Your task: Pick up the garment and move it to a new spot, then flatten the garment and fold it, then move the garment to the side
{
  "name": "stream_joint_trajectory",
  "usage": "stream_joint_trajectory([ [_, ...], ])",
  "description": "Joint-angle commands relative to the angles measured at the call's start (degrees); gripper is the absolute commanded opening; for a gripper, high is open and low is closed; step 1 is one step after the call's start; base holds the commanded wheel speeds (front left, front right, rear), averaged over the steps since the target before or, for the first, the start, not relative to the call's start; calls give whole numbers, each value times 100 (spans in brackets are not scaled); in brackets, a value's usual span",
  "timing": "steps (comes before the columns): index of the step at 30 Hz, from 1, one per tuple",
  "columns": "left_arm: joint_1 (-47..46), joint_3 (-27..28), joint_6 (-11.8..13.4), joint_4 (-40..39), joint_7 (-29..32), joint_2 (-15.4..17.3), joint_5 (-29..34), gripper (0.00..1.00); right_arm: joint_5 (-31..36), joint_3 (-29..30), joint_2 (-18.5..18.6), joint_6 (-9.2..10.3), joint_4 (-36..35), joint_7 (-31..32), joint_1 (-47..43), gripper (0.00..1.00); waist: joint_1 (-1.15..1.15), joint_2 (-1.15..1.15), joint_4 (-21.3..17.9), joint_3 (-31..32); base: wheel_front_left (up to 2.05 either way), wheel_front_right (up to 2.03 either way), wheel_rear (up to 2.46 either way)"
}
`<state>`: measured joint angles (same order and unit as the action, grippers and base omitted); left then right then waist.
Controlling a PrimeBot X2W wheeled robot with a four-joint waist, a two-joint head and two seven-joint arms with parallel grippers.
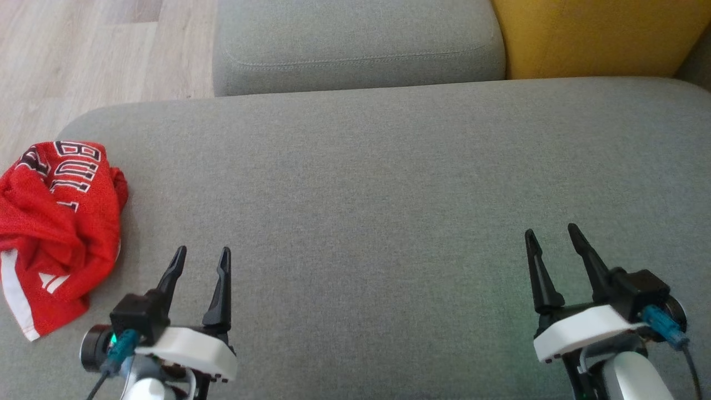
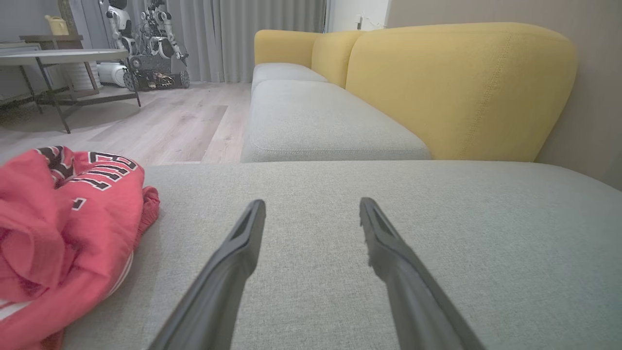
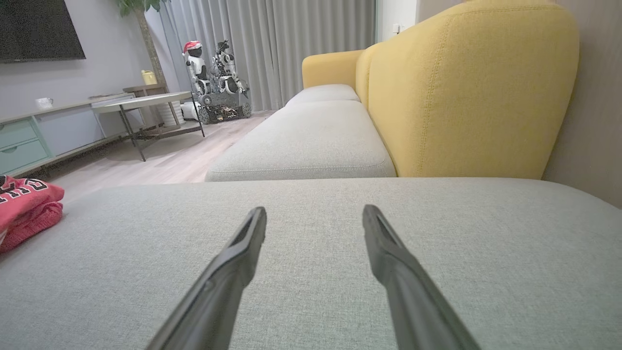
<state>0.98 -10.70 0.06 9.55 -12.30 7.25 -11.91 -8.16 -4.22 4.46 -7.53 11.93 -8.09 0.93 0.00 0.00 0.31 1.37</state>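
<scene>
The garment point(image 1: 58, 222) is a red jersey with black-and-white lettering and white trim, lying crumpled at the left edge of the grey sofa cushion point(image 1: 377, 194). The left wrist view has the garment point(image 2: 68, 228) at its left, and the right wrist view catches a bit of the garment point(image 3: 24, 204) at its far left edge. My left gripper point(image 1: 201, 255) hovers open just right of the garment, not touching it, nothing between its fingers. Far to the right, my right gripper point(image 1: 551, 232) is open and empty over bare cushion.
A second grey seat cushion point(image 1: 355, 44) lies beyond, with a yellow backrest point(image 1: 600, 33) at the far right. Wooden floor point(image 1: 83, 50) lies past the cushion's left edge. A table point(image 2: 58, 58) and another robot point(image 2: 146, 43) stand across the room.
</scene>
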Motion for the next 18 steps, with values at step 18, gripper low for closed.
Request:
stream_joint_trajectory([
  [18,-199,271,-18,8,-270,-67,475,100,381,54,-128,4,-128,-63,231,100,0,0,34,-14,0,0,0],
])
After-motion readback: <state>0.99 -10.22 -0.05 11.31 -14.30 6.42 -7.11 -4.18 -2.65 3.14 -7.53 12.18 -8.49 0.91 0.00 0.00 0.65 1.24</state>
